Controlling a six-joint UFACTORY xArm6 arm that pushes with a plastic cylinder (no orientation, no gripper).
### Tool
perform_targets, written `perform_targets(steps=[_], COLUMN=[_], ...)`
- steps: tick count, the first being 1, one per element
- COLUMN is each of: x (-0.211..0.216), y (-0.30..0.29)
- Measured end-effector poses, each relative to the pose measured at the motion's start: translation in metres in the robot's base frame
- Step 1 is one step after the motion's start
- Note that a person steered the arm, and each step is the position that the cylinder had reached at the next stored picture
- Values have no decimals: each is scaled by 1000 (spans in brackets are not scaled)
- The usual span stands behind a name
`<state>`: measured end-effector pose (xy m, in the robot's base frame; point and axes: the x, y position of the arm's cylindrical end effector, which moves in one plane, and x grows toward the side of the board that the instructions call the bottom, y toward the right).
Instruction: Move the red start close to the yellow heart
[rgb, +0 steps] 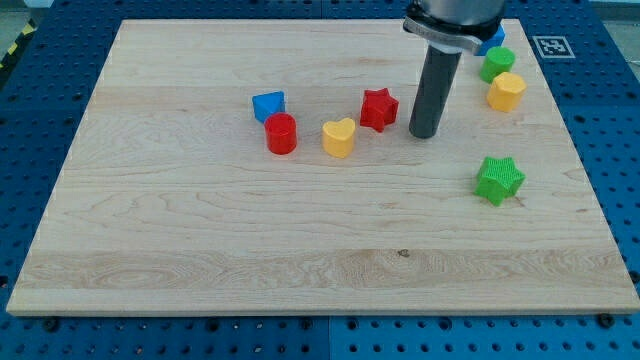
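red star block (378, 108), ridged and upright, between yellow heart block (339, 138) and my tip (423, 133); tip bare, just beside star's right

red star-shaped plastic block (378, 108): lies flat on the wooden board, just beside the yellow heart at its upper right, a narrow gap between | yellow heart-shaped plastic block (339, 138): flat on the board, lobes toward the view's top
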<state>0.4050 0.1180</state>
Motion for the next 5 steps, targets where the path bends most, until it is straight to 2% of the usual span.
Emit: perform_targets(steps=[3, 5], x=[-27, -27], y=[-21, -33])
